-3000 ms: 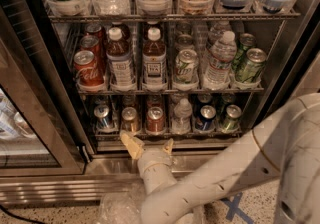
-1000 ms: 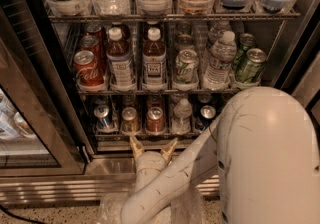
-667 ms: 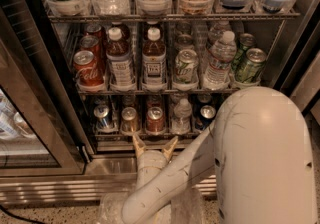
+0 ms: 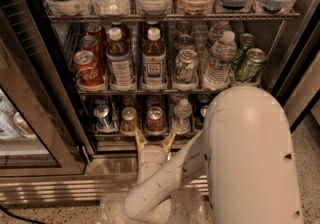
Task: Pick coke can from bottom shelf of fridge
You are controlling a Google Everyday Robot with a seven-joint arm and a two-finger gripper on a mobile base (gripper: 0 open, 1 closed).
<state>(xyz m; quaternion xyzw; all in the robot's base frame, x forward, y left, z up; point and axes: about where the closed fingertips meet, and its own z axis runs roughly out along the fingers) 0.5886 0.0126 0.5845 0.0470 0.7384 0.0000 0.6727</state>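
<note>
We see the bottom shelf [image 4: 113, 135] of the fridge [image 4: 100, 167], split into lanes.

From its left corner we count 4 items: a blue can [image 4: 103, 117], a gold-brown can [image 4: 129, 119], the coke can [image 4: 154, 119], and a clear bottle [image 4: 181, 115]. The arm [image 4: 240, 158] hides the right end. The gripper [image 4: 154, 140] hovers at the front edge, fingers spread, just below the coke can.

Arm [image 4: 167, 175] stretched low forward, fingers [image 4: 139, 139] spread (tips upward).

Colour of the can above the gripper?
Dark red coke can; gripper open just below it, camera view.
</note>
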